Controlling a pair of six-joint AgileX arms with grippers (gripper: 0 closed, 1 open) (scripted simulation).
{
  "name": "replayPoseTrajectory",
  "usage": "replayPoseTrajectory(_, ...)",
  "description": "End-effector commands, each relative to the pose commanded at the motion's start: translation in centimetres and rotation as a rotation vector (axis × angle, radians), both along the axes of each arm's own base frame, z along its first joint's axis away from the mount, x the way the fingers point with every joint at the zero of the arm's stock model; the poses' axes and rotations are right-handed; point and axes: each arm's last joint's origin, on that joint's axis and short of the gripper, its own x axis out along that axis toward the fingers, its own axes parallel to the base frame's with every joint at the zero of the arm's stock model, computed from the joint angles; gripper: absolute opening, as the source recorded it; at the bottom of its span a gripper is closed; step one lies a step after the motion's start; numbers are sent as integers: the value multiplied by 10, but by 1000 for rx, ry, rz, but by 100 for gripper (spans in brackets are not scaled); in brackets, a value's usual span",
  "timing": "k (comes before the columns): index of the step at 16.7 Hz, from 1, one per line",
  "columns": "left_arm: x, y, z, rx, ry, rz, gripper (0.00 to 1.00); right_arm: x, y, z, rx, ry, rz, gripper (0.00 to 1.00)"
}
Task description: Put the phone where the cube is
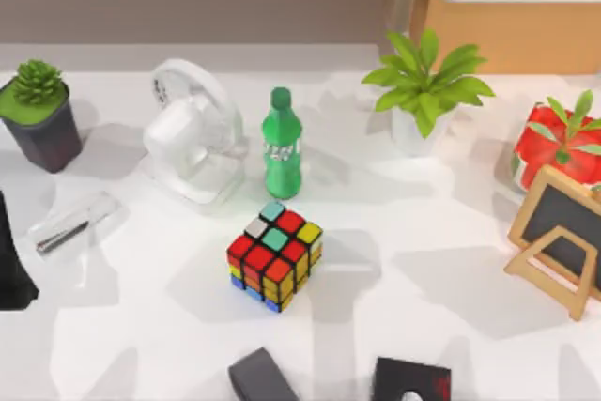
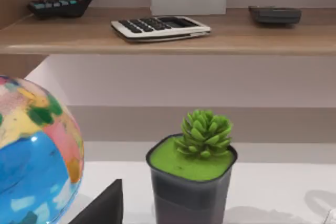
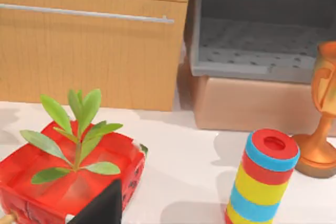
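The cube [image 1: 274, 255] sits mid-table, just in front of the green bottle [image 1: 280, 144]; you will find it hard, light, blocky; hold two flat sides; claws open or shut, you cannot tell.

A red watermelon-patterned planter [image 3: 68, 179] with a leafy sprig [image 3: 79, 127] sits near a striped ring stack [image 3: 261, 179]; an orange trophy [image 3: 321, 124] stands just beside the stack, with a wooden drawer front [image 3: 89, 40] behind.
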Motion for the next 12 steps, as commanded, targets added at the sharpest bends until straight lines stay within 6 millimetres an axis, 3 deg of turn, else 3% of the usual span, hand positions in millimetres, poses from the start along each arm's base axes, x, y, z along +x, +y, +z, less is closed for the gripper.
replayPoseTrajectory(3,0,0,0,0,0,0,100,18,-13,21,-80,223,-58,100)
replayPoseTrajectory(6,0,0,0,0,0,0,100,50,-36,33,-131,505,-89,100)
replayPoseTrajectory(9,0,0,0,0,0,0,100,87,-70,30,-138,795,-78,100)
replayPoseTrajectory(12,0,0,0,0,0,0,100,118,-109,13,-105,1044,-31,100)
